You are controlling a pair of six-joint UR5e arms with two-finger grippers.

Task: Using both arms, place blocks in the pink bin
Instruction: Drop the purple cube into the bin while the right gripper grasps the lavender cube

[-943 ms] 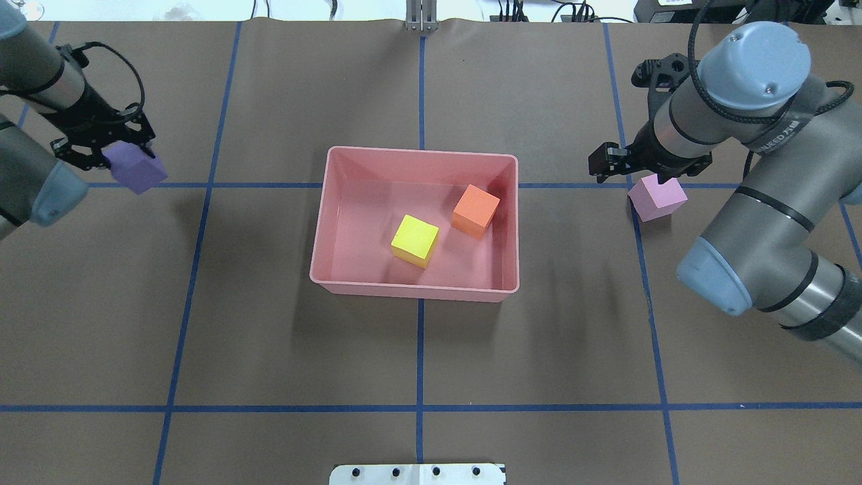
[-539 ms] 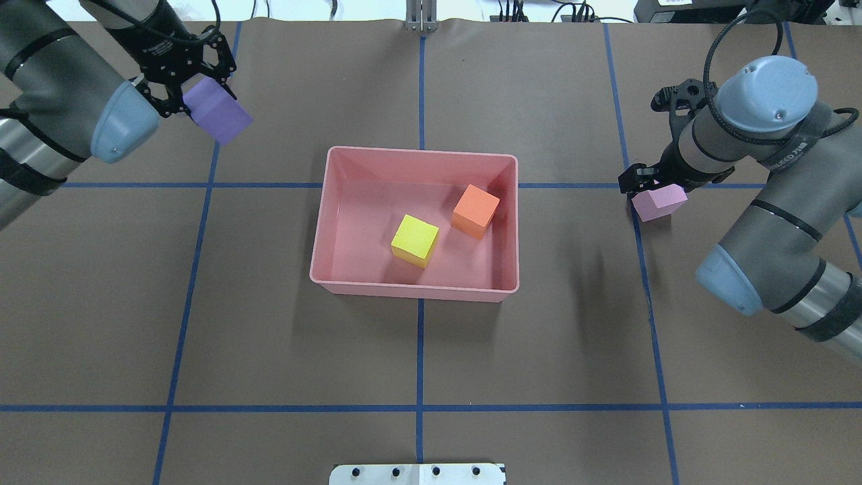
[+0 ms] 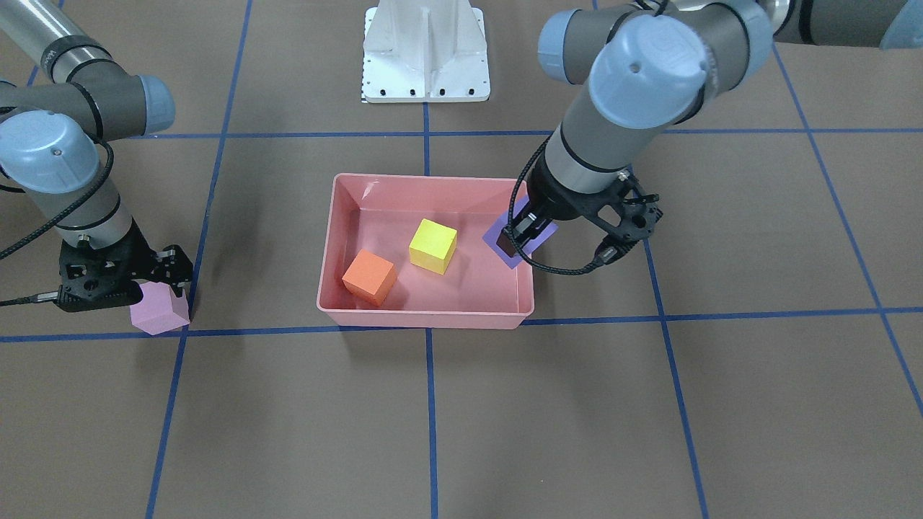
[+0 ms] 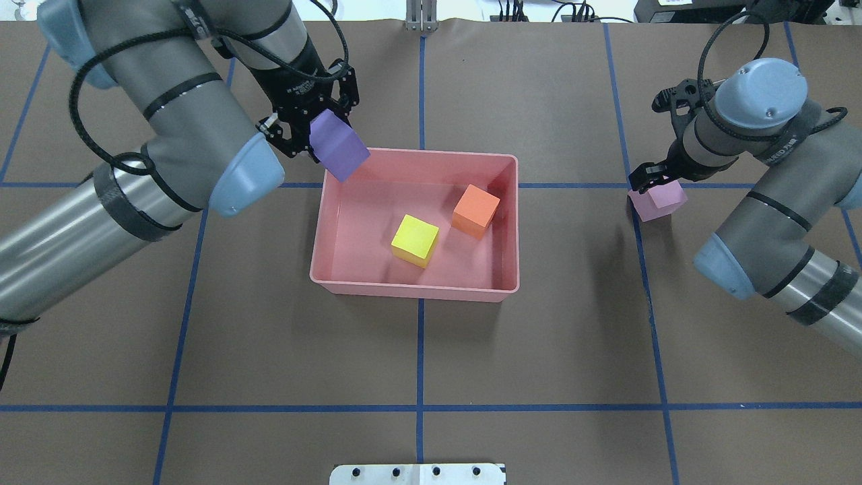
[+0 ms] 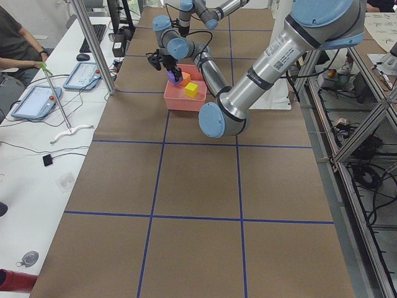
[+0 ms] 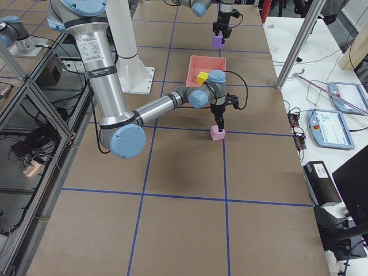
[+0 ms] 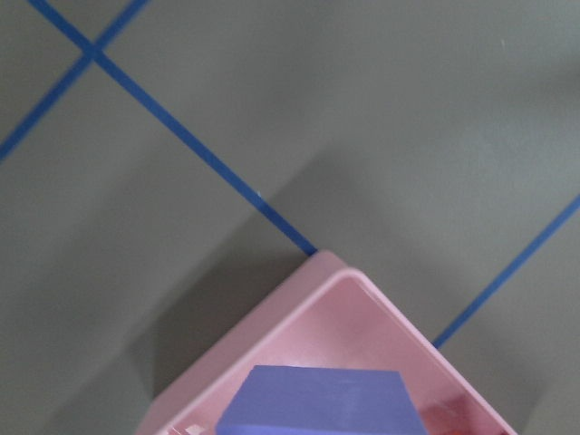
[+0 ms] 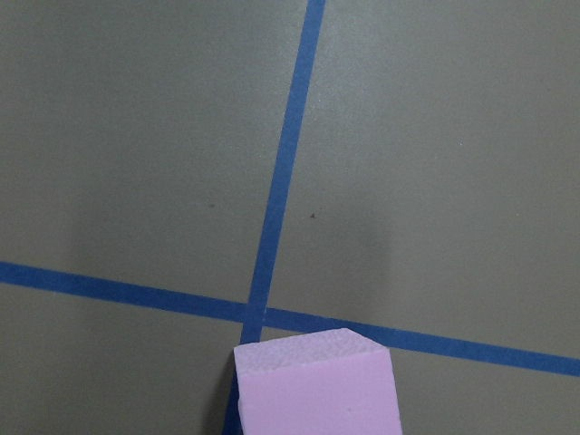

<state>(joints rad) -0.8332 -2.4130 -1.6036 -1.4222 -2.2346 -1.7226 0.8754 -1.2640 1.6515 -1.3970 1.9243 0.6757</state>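
Hovering over pink bin (image 4: 417,291) corner, left pincer (image 4: 327,136) clamps purple cube (image 4: 340,147); right pincer (image 4: 650,182) at pink cube (image 4: 660,201), grip unclear.

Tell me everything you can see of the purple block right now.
The purple block is a small matte cube, plain-faced, foam-like in look. The left gripper is shut on it and holds it tilted in the air, above the corner of the pink bin on the robot's left, far from its base. The side view shows it well clear of the bin; only the gripper touches it.
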